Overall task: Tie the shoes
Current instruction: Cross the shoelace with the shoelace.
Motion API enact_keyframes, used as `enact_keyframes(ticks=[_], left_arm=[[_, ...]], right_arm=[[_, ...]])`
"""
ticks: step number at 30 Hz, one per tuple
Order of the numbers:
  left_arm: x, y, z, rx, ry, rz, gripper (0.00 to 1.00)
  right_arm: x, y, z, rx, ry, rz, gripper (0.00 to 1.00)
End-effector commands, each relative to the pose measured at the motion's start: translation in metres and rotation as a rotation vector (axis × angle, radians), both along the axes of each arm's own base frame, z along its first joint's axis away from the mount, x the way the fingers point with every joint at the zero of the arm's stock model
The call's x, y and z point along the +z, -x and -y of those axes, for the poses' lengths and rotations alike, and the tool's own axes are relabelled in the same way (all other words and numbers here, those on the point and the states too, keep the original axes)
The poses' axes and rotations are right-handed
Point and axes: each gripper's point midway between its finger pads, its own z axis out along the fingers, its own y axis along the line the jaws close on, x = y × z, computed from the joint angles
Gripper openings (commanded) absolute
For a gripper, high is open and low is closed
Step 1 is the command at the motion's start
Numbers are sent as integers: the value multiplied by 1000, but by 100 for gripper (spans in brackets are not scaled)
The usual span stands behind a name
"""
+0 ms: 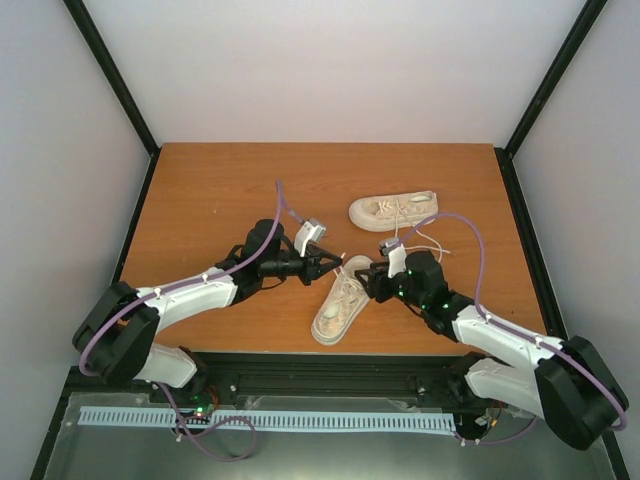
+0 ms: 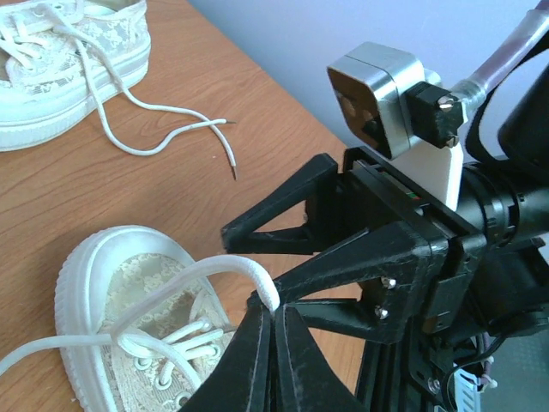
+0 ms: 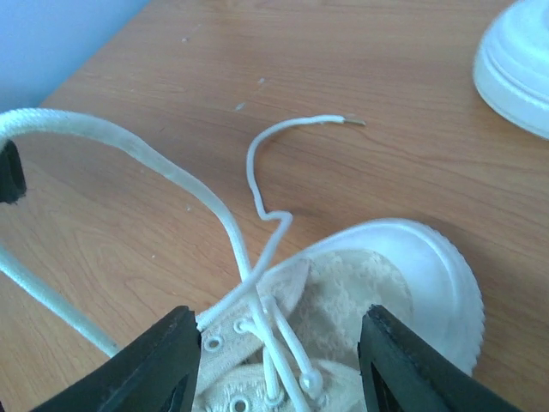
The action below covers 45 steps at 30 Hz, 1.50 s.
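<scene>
The near shoe (image 1: pixel 338 303) lies on the table (image 1: pixel 220 190) between the two arms, and the far shoe (image 1: pixel 392 210) rests upright just beyond it, its own laces trailing loose. One lace (image 2: pixel 219 268) of the near shoe rises from the eyelets in an arch and ends pinched in the left gripper (image 2: pixel 273 311), whose jaws are closed tight on it just above the shoe. The right gripper (image 3: pixel 279 322) faces it with jaws standing moderately apart, astride the upper lacing and gripping nothing. The lace's thin free end (image 3: pixel 296 124) curls away over the wood. The step in hand looks like taking the second strand to cross it with the raised one. To do it well, the right jaws should probably close on one strand only, low near the crossing but clear of the tongue and eyelets. The left arm should keep light tension so the arch does not sag, and any pull should be gentle enough not to drag the shoe. No brand, label or writing is legible on either shoe or on the arms.
</scene>
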Motion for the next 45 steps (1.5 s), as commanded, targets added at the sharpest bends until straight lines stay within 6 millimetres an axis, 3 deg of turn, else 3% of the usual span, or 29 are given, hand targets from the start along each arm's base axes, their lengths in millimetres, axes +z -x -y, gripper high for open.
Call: enact_keyframes(ticks=[1, 8, 22, 24, 27, 29, 32, 35, 40, 45], left_arm=[[12, 5, 6, -60, 37, 56, 1], [9, 6, 7, -68, 31, 37, 1], [6, 4, 7, -61, 27, 24, 1], [5, 4, 7, -59, 23, 24, 1], [3, 2, 6, -45, 15, 22, 1], [1, -1, 5, -25, 5, 20, 11], [-4, -8, 2, 20, -19, 10, 45], [-12, -13, 2, 49, -39, -23, 64], [-14, -10, 8, 16, -8, -62, 81], [-33, -12, 14, -11, -58, -112, 83]], right_arm=[[30, -10, -21, 84, -63, 162, 51], [19, -21, -38, 136, -36, 175, 46], [14, -32, -81, 276, -26, 214, 39], [13, -33, -82, 273, -24, 219, 30], [18, -36, -76, 227, -26, 234, 4], [32, -37, -65, 166, -36, 265, 3], [55, -34, -47, 86, -39, 300, 3], [69, -29, -28, 16, -20, 299, 3], [73, -23, 0, -98, 32, 223, 3], [54, -22, 28, -231, 133, 90, 3]])
